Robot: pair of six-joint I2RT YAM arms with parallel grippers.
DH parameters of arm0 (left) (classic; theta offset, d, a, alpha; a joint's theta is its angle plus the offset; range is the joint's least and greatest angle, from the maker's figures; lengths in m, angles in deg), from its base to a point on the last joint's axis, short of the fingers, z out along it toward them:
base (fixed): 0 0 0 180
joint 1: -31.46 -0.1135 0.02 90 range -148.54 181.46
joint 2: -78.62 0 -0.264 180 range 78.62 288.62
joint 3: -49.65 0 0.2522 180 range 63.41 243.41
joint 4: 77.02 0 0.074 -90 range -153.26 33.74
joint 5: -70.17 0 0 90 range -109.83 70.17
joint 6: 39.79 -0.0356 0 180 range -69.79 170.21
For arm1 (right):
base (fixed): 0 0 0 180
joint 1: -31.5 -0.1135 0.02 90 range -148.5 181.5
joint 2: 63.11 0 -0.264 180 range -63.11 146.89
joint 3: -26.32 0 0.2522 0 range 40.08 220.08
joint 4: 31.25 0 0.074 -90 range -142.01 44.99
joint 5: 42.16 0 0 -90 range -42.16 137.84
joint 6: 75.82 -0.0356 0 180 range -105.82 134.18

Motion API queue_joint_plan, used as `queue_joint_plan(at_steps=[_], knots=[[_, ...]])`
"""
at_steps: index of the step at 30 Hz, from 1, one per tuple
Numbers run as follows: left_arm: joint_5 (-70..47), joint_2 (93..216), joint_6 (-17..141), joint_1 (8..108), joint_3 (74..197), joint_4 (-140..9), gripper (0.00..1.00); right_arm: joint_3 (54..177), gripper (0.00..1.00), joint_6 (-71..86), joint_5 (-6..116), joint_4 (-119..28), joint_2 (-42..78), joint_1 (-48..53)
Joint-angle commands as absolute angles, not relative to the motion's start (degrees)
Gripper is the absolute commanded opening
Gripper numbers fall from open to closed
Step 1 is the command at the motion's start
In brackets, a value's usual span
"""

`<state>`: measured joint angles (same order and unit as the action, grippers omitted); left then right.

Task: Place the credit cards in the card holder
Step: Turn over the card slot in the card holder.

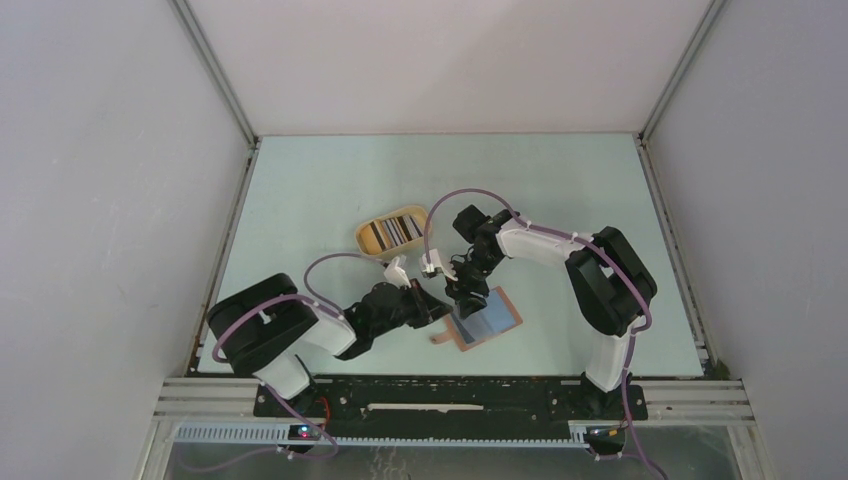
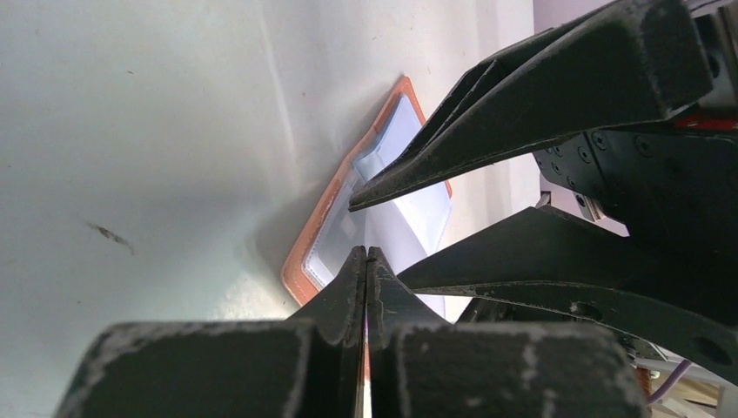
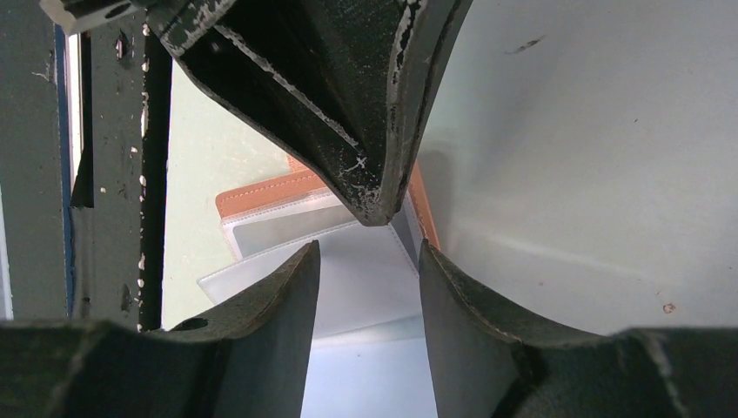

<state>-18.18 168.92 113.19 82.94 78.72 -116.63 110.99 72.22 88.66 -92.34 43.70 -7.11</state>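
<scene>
The reddish-brown card holder lies open near the table's front edge, its clear sleeves facing up. A pale blue credit card sits over the sleeves, and my right gripper is half open over it. From above, the right gripper stands at the holder's upper left end. My left gripper is shut, its tips resting at the holder's orange edge. It reaches in from the left. More credit cards stand in the oval tray.
The tan oval tray stands just behind the two grippers. The right gripper's fingers fill the right of the left wrist view. A left finger hangs close above the right jaws. White walls enclose the table on three sides.
</scene>
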Motion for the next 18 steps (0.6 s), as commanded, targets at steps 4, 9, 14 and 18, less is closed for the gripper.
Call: queue_joint_plan(at_steps=[4, 9, 14, 18], knots=[[-17.99, 169.93, 113.1, 83.32, 81.24, -117.27, 0.0, 112.94, 0.54, 73.08, 89.71, -93.11, 41.14, -6.83], [-18.57, 167.92, 112.76, 83.34, 80.12, -117.67, 0.05, 112.94, 0.54, 73.12, 89.67, -93.25, 41.06, -6.82], [-19.21, 166.32, 112.61, 83.38, 78.75, -117.67, 0.17, 112.94, 0.54, 73.15, 89.67, -93.33, 41.02, -6.82], [-19.72, 165.48, 112.53, 83.31, 77.81, -116.22, 0.2, 112.94, 0.54, 73.15, 89.67, -93.43, 41.04, -6.85]])
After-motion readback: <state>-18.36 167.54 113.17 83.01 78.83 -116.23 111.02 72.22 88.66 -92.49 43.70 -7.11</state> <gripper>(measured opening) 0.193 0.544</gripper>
